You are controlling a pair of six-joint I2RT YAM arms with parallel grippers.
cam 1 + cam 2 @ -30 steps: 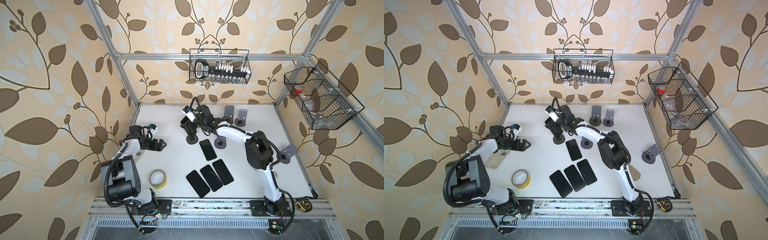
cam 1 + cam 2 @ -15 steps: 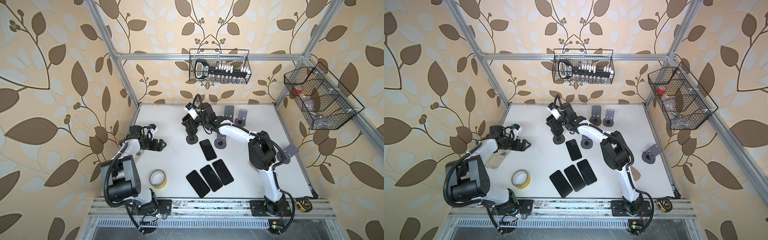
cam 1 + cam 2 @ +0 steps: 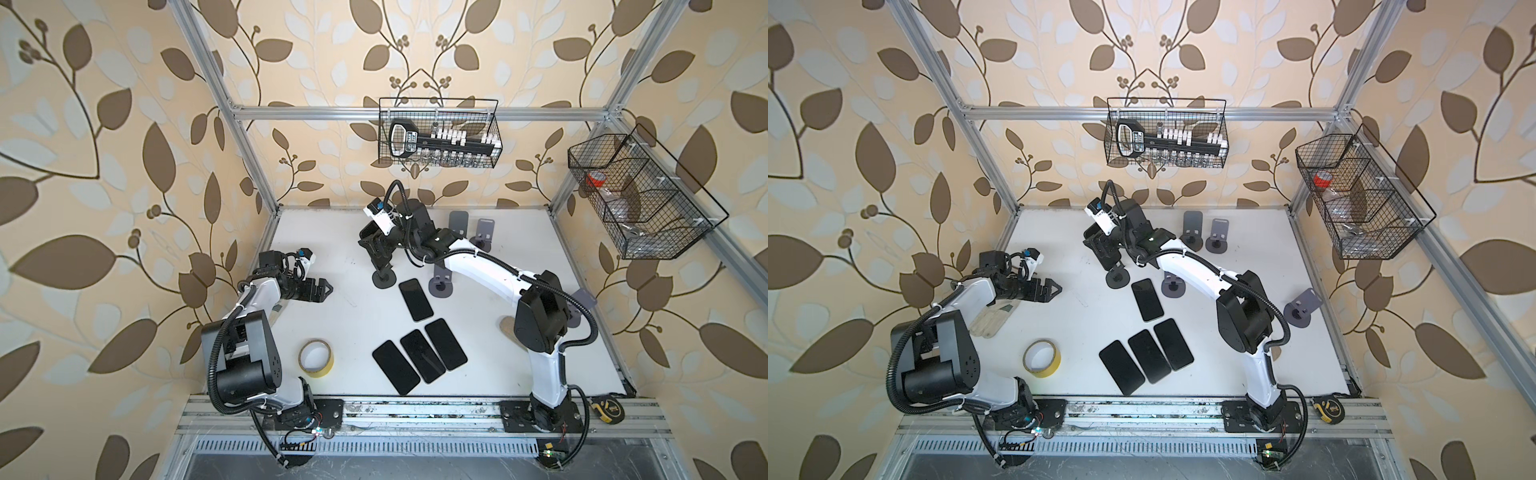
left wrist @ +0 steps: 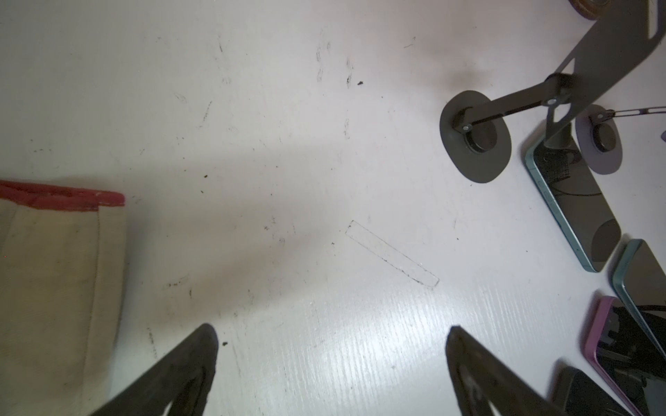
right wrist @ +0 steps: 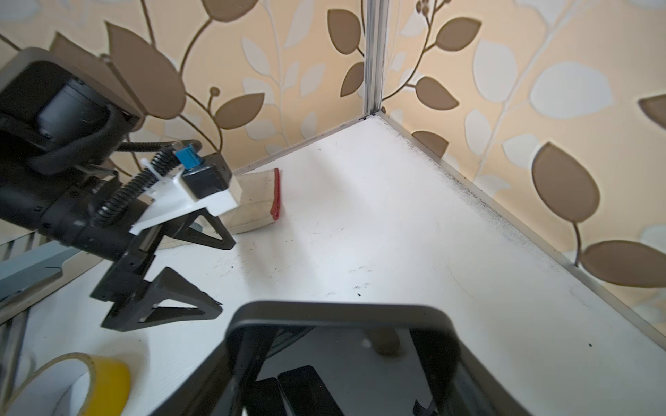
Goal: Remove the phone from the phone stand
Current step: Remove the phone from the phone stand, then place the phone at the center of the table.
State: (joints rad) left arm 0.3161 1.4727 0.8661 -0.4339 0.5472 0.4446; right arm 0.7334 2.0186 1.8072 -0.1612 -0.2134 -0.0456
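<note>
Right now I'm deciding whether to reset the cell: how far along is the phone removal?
Done: four phones lie flat on the table. In hand: the right gripper is shut on a fifth phone at the black stand; whether it has cleared the cradle is unclear. Remaining: lift it free and set it down.

You have a roll of yellow tape (image 3: pixel 322 369) lying flat near the front of the white table (image 3: pixel 345 316). A cream glove (image 3: pixel 988 320) with a red cuff lies at the table's edge. A back wire basket (image 3: pixel 438 133) and a side wire basket (image 3: pixel 648 199) hang on the walls. A tape measure (image 3: pixel 607 409) rests on the front rail (image 3: pixel 415 409).
</note>
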